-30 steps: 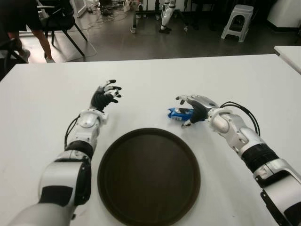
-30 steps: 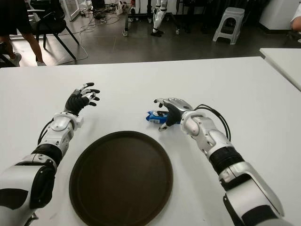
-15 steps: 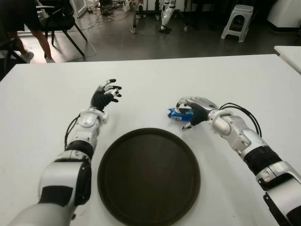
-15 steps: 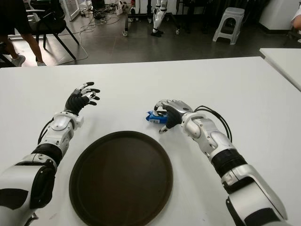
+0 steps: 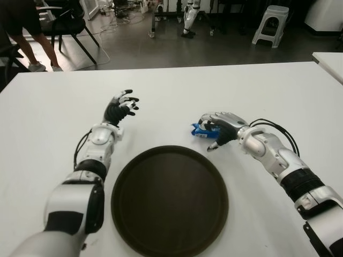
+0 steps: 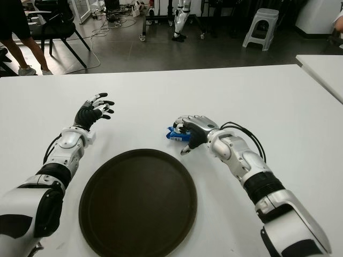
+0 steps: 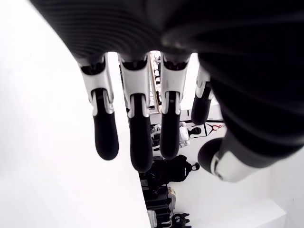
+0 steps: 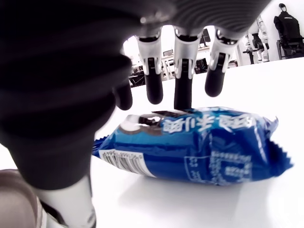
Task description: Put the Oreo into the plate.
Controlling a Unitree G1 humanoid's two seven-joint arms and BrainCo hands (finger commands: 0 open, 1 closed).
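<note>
The Oreo [image 5: 199, 130] is a small blue packet lying flat on the white table [image 5: 278, 91], just beyond the far right rim of the round dark plate [image 5: 169, 203]. My right hand [image 5: 208, 134] is cupped over the packet. In the right wrist view the fingertips [image 8: 183, 95] reach down behind the Oreo [image 8: 199, 142], one touching its top edge, and the thumb stands apart on the near side. The packet still lies on the table. My left hand [image 5: 120, 107] shows to the far left of the plate, fingers [image 7: 135, 142] spread and holding nothing.
Another white table [image 5: 329, 61] begins at the far right. Beyond the table's far edge stand a grey stool [image 5: 270, 24] and a black chair [image 5: 69, 21], with a person's legs [image 5: 32, 43] at the upper left.
My right hand has moved left over the Oreo and its fingers have curled down around the packet. The left hand has barely shifted. The person at the back has stepped.
</note>
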